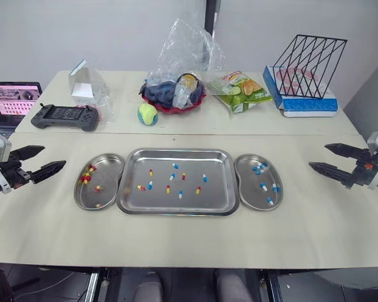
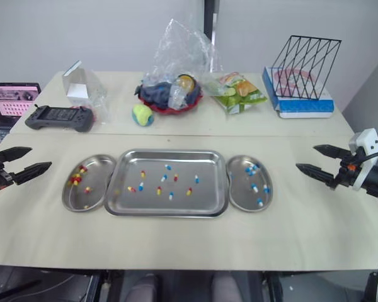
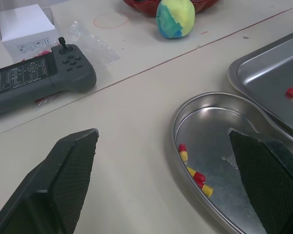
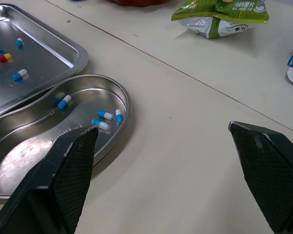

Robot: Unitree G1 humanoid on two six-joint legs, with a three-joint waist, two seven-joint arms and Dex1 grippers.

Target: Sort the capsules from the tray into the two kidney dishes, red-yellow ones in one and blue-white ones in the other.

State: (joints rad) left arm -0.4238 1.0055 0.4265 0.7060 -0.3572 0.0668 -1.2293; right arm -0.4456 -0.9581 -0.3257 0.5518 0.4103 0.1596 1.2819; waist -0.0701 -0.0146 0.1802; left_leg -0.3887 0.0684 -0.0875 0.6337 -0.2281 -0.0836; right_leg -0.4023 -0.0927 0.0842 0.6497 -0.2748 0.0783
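Pale tabletop (image 1: 176, 239) before us, and at far left our left gripper (image 1: 53, 156) hovers with its fingers spread wide, holding nothing, apart from the left kidney dish (image 1: 77, 192), where red-yellow capsules (image 1: 87, 175) lie. Snug beside that, the tray (image 1: 131, 198) in the middle carries a scatter of both colours. On its far side sits the right kidney dish (image 1: 242, 187) with blue-white capsules (image 1: 259, 168), and our right gripper (image 1: 318, 156) hangs wide open too, empty, apart from it.

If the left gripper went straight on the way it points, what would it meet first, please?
Probably the rim of the kidney dish holding red-yellow capsules; the left gripper may be high enough to pass over.
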